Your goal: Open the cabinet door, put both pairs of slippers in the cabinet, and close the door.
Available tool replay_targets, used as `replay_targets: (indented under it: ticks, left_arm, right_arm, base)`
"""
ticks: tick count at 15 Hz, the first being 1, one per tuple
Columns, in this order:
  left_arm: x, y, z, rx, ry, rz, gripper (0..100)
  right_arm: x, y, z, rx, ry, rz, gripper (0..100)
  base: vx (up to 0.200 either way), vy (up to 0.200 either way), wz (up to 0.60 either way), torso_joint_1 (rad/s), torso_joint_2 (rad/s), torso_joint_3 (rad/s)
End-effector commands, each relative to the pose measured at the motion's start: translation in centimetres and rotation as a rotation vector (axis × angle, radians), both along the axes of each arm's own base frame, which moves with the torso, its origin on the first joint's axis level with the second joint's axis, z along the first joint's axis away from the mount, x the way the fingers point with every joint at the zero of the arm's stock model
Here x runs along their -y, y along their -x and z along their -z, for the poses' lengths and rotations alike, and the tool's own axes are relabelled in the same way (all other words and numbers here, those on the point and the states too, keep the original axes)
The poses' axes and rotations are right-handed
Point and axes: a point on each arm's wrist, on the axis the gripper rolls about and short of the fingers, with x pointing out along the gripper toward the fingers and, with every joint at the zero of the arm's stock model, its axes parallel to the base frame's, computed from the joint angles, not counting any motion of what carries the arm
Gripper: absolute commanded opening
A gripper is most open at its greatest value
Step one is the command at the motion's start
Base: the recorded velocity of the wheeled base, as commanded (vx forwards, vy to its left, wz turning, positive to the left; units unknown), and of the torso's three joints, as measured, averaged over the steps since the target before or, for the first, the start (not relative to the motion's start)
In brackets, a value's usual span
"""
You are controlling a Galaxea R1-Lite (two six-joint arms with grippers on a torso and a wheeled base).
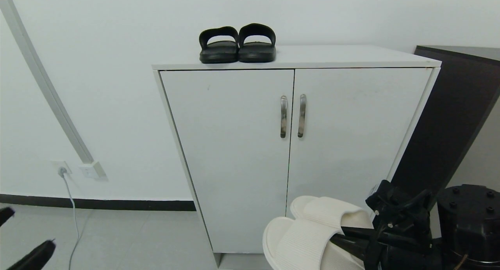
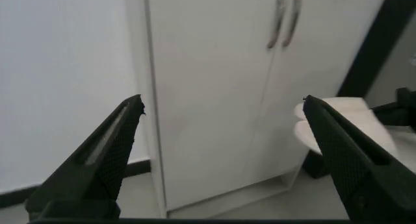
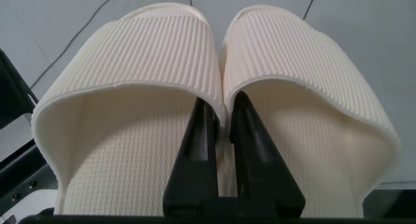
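Observation:
A white two-door cabinet [image 1: 297,152] stands shut against the wall, with two metal handles [image 1: 292,116] at its middle. A pair of black slippers [image 1: 237,43] rests on its top, toward the left. Low in front of the right door, my right gripper [image 1: 347,236] is shut on a pair of white slippers [image 1: 312,233], pinching their inner straps [image 3: 223,100] together between its fingers. My left gripper [image 2: 221,120] hangs open low at the left, well short of the cabinet [image 2: 214,87], with nothing between its fingers. The white slippers [image 2: 338,120] appear past its fingertip.
A dark cabinet [image 1: 457,117] stands right beside the white one. On the wall at the left are a slanted cable duct [image 1: 43,82], a socket [image 1: 61,167] and a cord [image 1: 74,219] running down to the grey floor.

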Motion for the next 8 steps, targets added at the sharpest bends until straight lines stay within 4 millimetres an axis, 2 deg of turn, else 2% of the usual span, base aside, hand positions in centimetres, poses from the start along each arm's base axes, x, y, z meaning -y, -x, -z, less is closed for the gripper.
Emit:
replay_targets:
  ticks: [1,3,6,8]
  left_arm:
    - [1.0,-7.1,-1.7,-0.097,-0.002,0.167,100]
    - [2.6,-10.0,-2.8,-0.12,-0.004,0.268,100]
    - [6.6,-13.2,-4.0,-0.147,0.012,0.435,100]
    - [9.9,-14.7,-5.0,-0.132,0.024,0.462,100]
  right_arm:
    - [0.0,0.0,0.0,-0.002,0.001,-0.001,0]
    - [-0.1,0.0,0.0,-0.001,0.0,-0.004,0]
    - [-0.1,0.1,0.0,-0.001,0.0,-0.005,0]
    - [-0.1,0.1,0.1,-0.003,0.002,-0.007,0]
  base:
    - [0.0,0.0,0.0,0.0,0.0,0.0]
    - [0.0,0.0,0.0,0.0,0.0,0.0]
    - [0.0,0.0,0.0,0.0,0.0,0.0]
    - [0.0,0.0,0.0,0.0,0.0,0.0]
